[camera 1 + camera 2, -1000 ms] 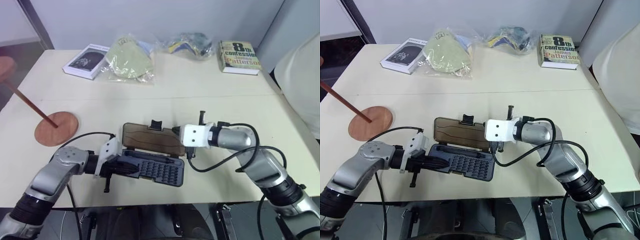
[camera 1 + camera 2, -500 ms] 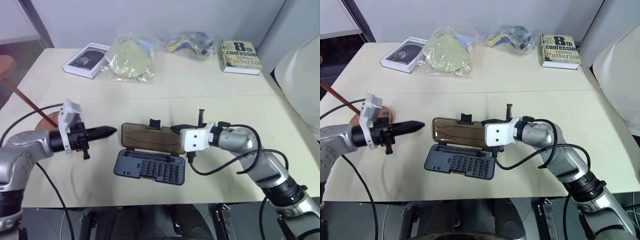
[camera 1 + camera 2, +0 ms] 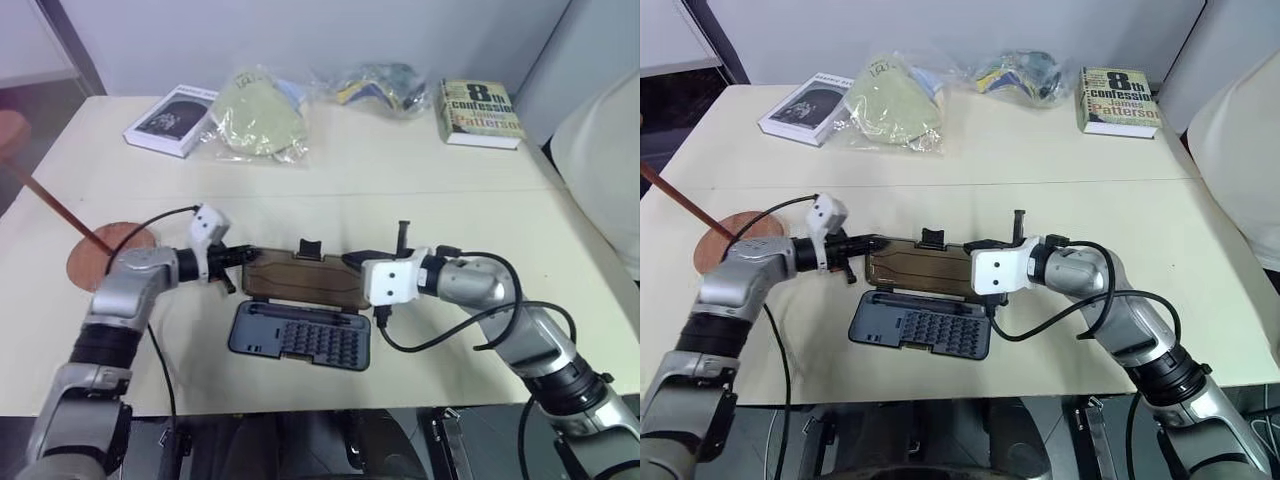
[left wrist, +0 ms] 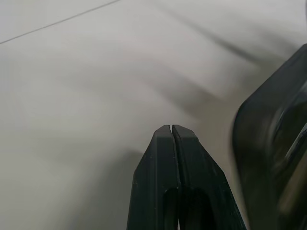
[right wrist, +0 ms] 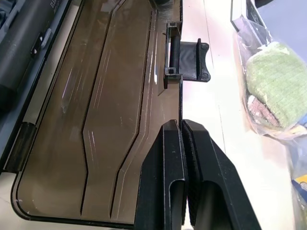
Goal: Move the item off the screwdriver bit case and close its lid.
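At each end of the open lid [image 3: 298, 278] sits a closed, empty pincer: left [image 3: 243, 255], right [image 3: 350, 260].

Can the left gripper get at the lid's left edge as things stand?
Probably yes. The left gripper, shut, sits right at the left end of the lid, which lies open and flat on the table with nothing between them.
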{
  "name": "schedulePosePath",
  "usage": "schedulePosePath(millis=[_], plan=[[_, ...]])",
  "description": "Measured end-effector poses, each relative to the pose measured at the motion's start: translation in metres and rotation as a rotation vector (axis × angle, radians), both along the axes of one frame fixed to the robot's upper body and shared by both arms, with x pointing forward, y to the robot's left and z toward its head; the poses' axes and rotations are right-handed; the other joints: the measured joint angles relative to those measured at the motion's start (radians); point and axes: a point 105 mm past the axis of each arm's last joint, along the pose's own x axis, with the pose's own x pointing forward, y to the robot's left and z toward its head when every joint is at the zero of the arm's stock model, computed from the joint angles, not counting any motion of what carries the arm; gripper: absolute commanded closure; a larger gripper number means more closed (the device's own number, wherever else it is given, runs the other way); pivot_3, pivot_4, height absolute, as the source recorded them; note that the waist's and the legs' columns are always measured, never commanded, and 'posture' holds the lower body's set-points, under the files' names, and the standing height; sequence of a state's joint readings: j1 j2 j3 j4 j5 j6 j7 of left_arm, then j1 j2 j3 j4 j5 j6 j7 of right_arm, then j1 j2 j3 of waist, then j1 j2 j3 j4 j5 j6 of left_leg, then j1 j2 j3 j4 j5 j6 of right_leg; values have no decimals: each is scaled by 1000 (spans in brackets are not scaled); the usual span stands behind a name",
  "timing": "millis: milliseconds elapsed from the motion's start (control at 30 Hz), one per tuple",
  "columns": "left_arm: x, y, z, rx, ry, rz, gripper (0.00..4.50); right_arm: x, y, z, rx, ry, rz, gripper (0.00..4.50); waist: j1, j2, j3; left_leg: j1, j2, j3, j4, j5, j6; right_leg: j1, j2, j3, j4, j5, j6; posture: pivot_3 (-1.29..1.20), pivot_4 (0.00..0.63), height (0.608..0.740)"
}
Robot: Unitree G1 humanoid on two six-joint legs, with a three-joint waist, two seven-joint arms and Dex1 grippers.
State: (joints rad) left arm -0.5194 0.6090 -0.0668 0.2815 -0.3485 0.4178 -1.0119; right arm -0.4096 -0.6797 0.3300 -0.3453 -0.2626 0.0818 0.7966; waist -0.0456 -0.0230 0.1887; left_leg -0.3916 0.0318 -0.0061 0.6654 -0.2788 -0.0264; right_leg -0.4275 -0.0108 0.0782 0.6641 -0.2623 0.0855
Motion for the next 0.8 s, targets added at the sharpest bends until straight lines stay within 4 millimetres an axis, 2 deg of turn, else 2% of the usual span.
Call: schedulePosePath(millis=[100, 133, 233, 267, 333, 400, 500, 567, 633, 700, 800], plan=[[-2, 0, -2, 4, 6, -24, 4500, 1, -1, -1, -5, 1, -11, 4476, 2, 0, 0, 0, 0, 0, 0, 0, 0, 0, 0, 0, 0, 0, 0, 0, 150, 737], [-2, -1, -2, 3, 8, -31, 4500, 2, -2, -1, -4, 5, -17, 4211, 3, 0, 0, 0, 0, 0, 0, 0, 0, 0, 0, 0, 0, 0, 0, 0, 150, 737], [-4, -2, -2, 2, 13, -51, 4500, 2, -2, -3, 6, 30, -36, 3240, 3, 0, 0, 0, 0, 0, 0, 0, 0, 0, 0, 0, 0, 0, 0, 0, 150, 737], [-5, -2, -2, 4, 14, -56, 4500, 2, -3, -3, 9, 41, -42, 2593, 4, 0, 0, 0, 0, 0, 0, 0, 0, 0, 0, 0, 0, 0, 0, 0, 150, 737], [-5, -2, -3, 5, 18, -62, 4500, 0, -3, -3, 8, 54, -46, 1646, 4, 0, 0, 0, 0, 0, 0, 0, 0, 0, 0, 0, 0, 0, 0, 0, 150, 737], [-6, -2, -3, 2, 21, -69, 4500, -4, -5, 0, 49, 112, -62, 1646, 4, 0, 0, 0, 0, -1, 0, 0, 0, 0, 0, 0, 0, 0, 0, 0, 150, 737], [-7, -3, -3, -2, 24, -83, 4500, -10, -9, 16, 154, 197, -87, 1646, 5, 0, 0, -1, 0, -1, 0, 0, 0, 0, 0, 0, 0, 0, 0, 0, 150, 737], [-7, -6, 0, -14, 24, -97, 4500, -22, -17, 38, 312, 338, -77, 1646, 6, 0, 0, -1, 0, -1, 0, 0, 0, 0, 0, -1, 0, 0, 0, 0, 150, 737], [-11, -10, 7, -44, 31, -130, 4500, -33, -34, 62, 432, 442, -61, 1646, 9, -1, 0, -1, 0, -2, 0, 0, 0, 1, -1, -1, 0, 0, 0, 0, 150, 737], [-20, -13, 23, -78, 35, -193, 4500, -46, -52, 75, 494, 547, -58, 1646, 11, -2, 1, -1, 0, -3, 0, 0, 0, 2, -1, -2, -1, 0, 0, 0, 150, 737], [-53, -8, 41, -29, 64, -346, 4500, -68, -66, 71, 566, 743, -43, 1646, 1, -2, 1, 0, 1, -2, -3, 0, 0, 2, -1, -1, -2, 0, 0, 0, 150, 737]])
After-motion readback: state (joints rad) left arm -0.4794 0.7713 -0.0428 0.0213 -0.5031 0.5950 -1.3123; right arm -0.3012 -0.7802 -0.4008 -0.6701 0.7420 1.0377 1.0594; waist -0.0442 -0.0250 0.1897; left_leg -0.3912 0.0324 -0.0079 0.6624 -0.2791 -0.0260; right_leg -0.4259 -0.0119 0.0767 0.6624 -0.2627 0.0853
